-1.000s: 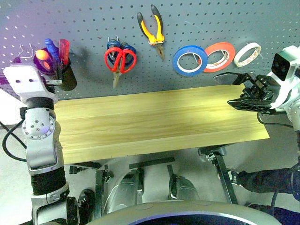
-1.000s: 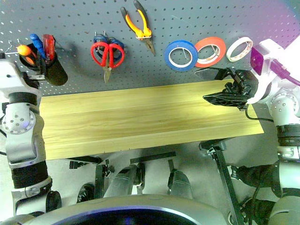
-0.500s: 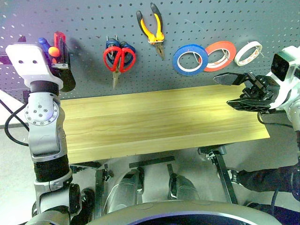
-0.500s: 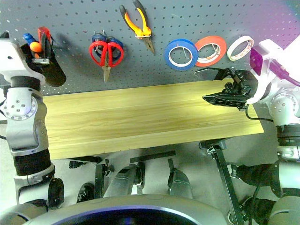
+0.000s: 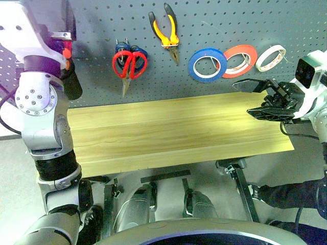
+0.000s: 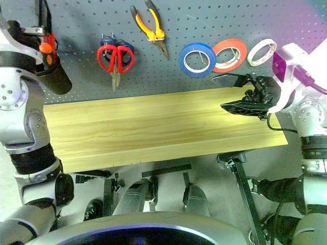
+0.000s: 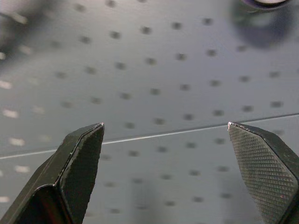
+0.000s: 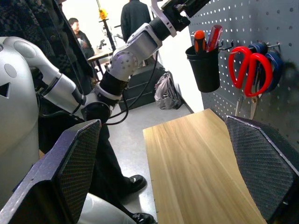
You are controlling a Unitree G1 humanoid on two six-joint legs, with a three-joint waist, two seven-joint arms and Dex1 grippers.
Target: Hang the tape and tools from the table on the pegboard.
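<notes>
Left eye view has the table (image 5: 173, 127) bare along its whole plank top, so as far as can be seen nothing is left lying there to hang. On the pegboard (image 5: 214, 20) the red-handled scissors (image 5: 130, 65) hang from a hook beside a blue-handled pair, the pliers (image 5: 167, 31) hang higher up and just to the right of them, and the blue tape (image 5: 207, 65) sits on its hook with a red-orange roll (image 5: 239, 60) and a white roll (image 5: 270, 57) next along to the right. At the left end a black cup (image 8: 203, 65) is fixed to the board, and the right wrist view shows an orange-topped handle standing in it that looks like the small screwdriver (image 8: 199, 41), next to a red tool; which of the two it is I cannot tell for certain.

Judged from that, the job looks finished or very nearly so: tape, scissors and pliers are up, the screwdriver seems stowed, and what remains is at most to pull the arms back.

Left gripper (image 7: 163, 154) faces the bare board, above the cup, its two fingers spread wide with nothing between them. Right gripper (image 5: 260, 99) hangs over the right end of the table, just below the rolls, fingers wide apart and empty too
</notes>
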